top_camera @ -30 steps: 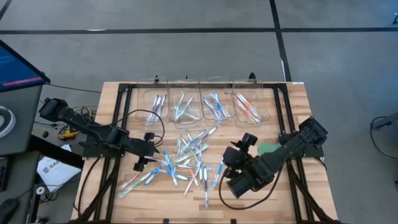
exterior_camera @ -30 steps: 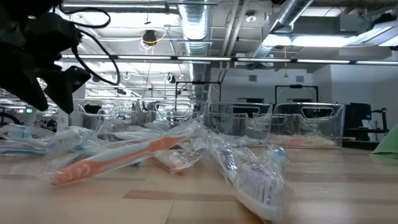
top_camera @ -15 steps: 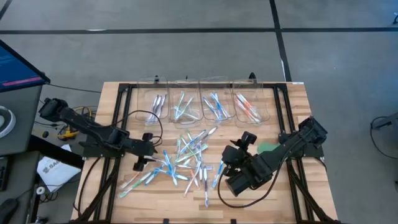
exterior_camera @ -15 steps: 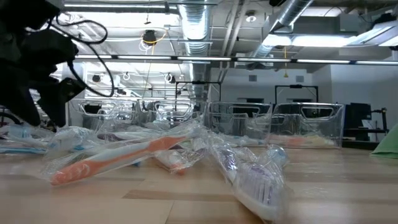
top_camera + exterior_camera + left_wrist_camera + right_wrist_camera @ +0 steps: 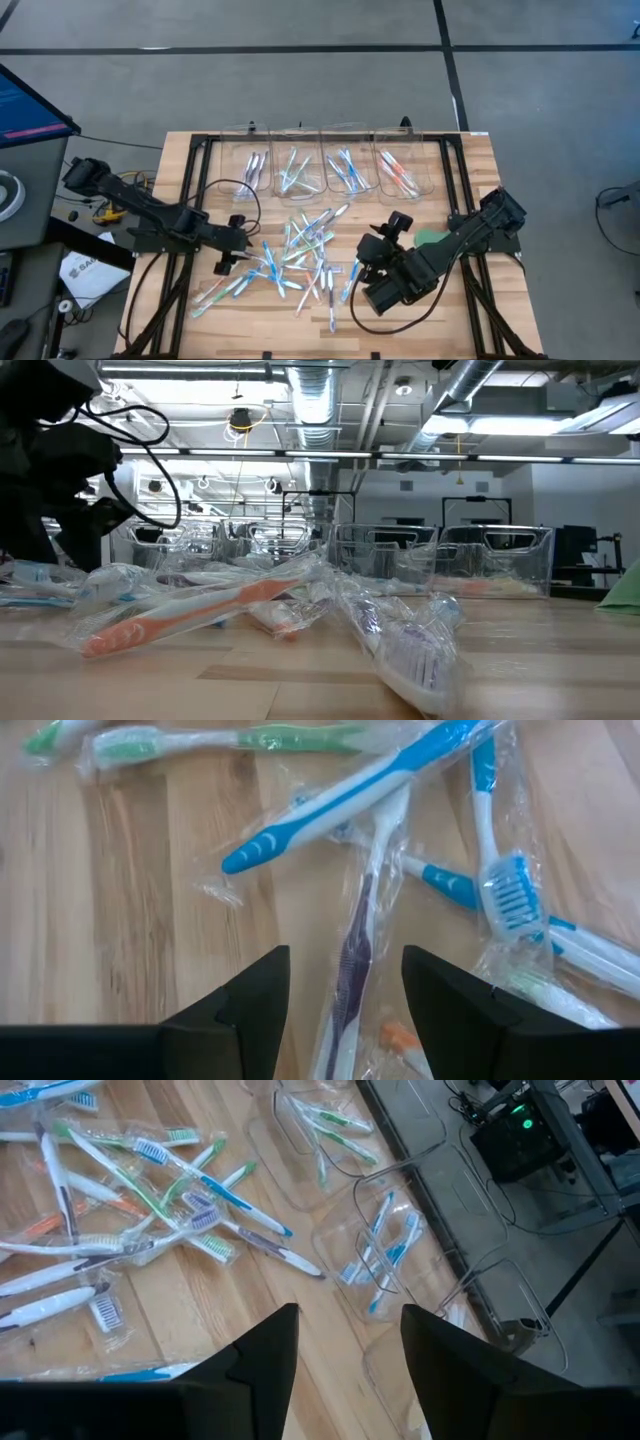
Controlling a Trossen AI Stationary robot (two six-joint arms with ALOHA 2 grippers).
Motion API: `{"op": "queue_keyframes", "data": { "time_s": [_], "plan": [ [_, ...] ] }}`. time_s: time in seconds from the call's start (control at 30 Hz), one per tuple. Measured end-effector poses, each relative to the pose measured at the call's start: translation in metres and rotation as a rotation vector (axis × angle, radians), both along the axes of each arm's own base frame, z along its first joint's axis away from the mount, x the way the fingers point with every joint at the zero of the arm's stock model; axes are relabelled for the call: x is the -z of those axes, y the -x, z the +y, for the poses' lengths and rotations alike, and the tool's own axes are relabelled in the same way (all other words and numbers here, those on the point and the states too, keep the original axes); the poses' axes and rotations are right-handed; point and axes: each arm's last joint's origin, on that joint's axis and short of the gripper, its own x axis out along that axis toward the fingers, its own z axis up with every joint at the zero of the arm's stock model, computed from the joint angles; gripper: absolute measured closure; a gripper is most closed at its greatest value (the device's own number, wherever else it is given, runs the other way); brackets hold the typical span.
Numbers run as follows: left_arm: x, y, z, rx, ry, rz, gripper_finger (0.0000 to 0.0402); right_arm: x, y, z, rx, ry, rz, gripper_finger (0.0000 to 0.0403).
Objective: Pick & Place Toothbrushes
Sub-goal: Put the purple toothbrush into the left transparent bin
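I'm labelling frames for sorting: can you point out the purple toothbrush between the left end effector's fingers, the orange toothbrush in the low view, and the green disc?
purple toothbrush [image 5: 352, 955]: left wrist view, on its handle.
orange toothbrush [image 5: 190, 612]: low view, mid-handle.
green disc [image 5: 431, 238]: high view, on its visible part beside the right arm.

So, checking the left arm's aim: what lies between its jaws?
In the left wrist view, the left gripper is open, and a wrapped purple toothbrush lies lengthwise in the gap on the table.

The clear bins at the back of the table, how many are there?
4, in one row along the table's far edge: purple brushes bin, green brushes bin, blue brushes bin, orange brushes bin. None seems hidden.
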Motion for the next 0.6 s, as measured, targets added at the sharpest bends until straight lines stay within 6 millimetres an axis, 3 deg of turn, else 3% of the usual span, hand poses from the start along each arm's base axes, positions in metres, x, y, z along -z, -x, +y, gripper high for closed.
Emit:
{"op": "queue_keyframes", "data": {
  "time_s": [0.47,0.6],
  "plan": [
    [0.010,-0.007,-0.003,-0.007,-0.013,0.077,0.0217,0.000,0.000,0.000,0.000,0.000,0.000,0.0230],
    [0.011,-0.007,-0.003,-0.014,-0.012,0.088,0.0244,0.000,0.000,0.000,-0.001,0.001,0.001,0.0230]
  ]
}}
